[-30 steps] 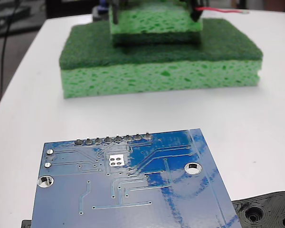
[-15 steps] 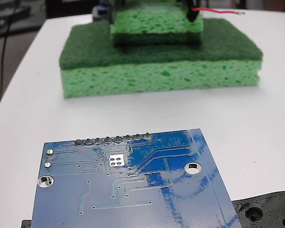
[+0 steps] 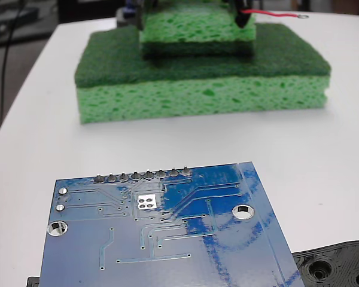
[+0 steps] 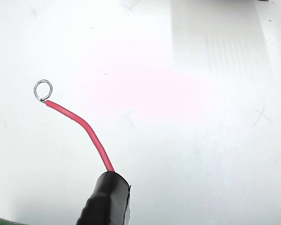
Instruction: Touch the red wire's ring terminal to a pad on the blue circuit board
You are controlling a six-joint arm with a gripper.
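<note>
Little of the gripper itself is showing, so whether it is spread or pinching cannot be told. In the wrist view, the red wire (image 4: 82, 125) is sticking out of a black sleeve (image 4: 105, 199), and its ring terminal (image 4: 42, 90) is hanging over the bare white table (image 4: 201, 140). In the fixed view the wire is showing far back above stacked green sponges (image 3: 200, 78), well apart from the blue circuit board (image 3: 161, 233) lying near the camera, its silver pad (image 3: 146, 201) sitting untouched beside a black plastic part (image 3: 338, 266).
</note>
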